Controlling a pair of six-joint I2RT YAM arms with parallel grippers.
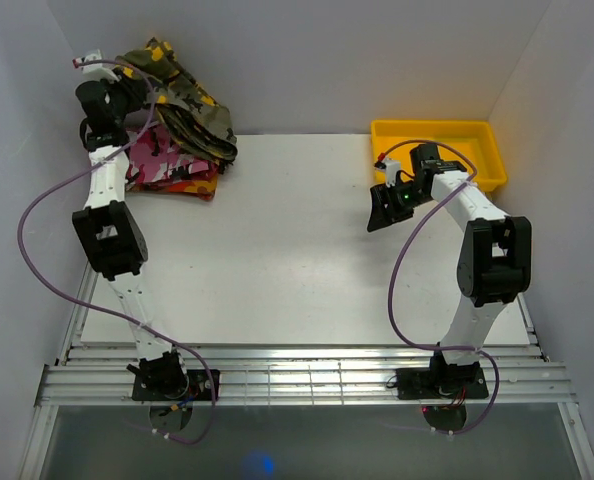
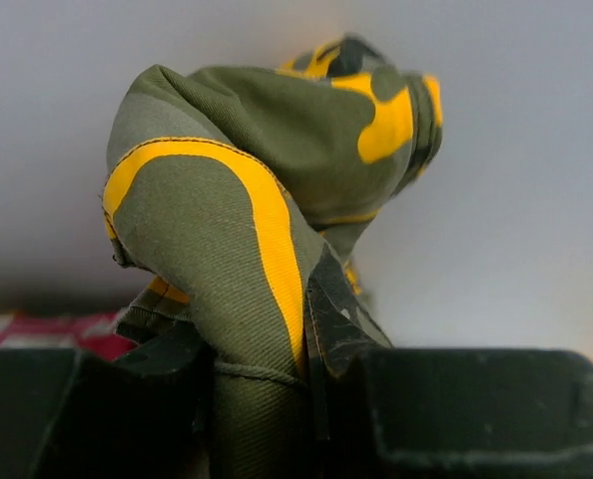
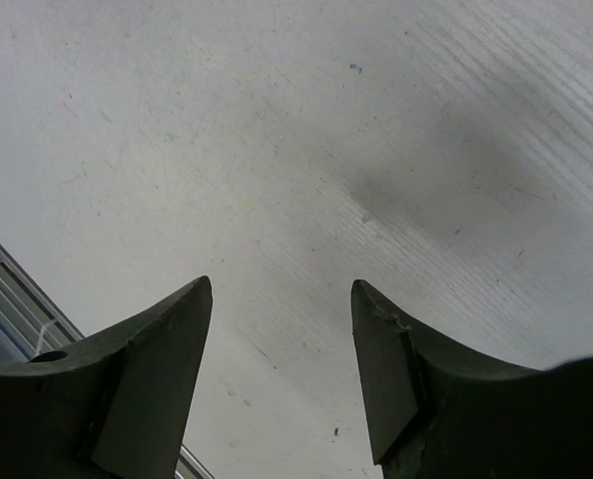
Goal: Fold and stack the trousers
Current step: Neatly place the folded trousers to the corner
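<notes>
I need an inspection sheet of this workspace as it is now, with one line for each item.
Surface: white table, lightly scuffed.
Job's things: trousers folded up, gripped at the far left corner; pink camouflage and red-orange folded trousers stacked beneath them.
Clutter: yellow tray at far right.
Claws: left claw shut on trousers; right claw open, holding nothing, above the table.
Cables: purple cable loops along each arm.
Surroundings: white walls; metal rails at near edge.
</notes>
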